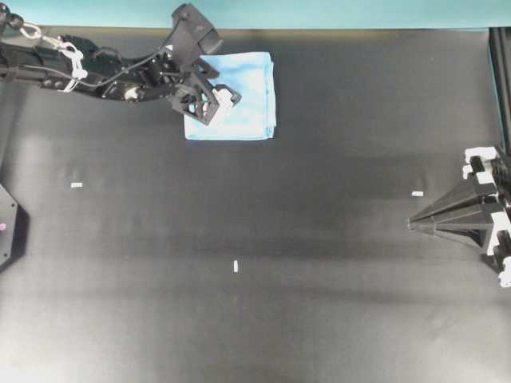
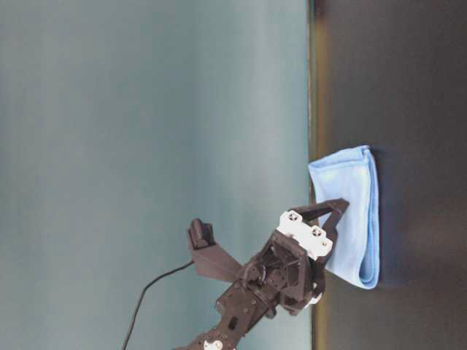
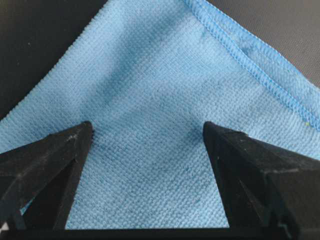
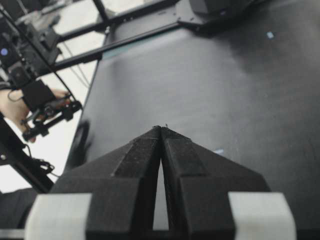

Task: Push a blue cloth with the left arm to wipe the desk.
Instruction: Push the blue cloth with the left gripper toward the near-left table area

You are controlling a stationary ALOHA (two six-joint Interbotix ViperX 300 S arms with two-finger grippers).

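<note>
The blue cloth lies folded on the black desk near its far edge, left of the middle. The left arm reaches in from the left. My left gripper is open, with both fingertips set down on the cloth's left half. In the left wrist view the cloth fills the gap between the spread fingers, with the gripper on top of it. The table-level view shows a fingertip touching the cloth. My right gripper is shut and empty at the right edge; it also shows in the right wrist view.
A teal strip runs along the desk's far edge. Small white marks lie on the desk at the left, the middle and the right. A black arm base sits at the left edge.
</note>
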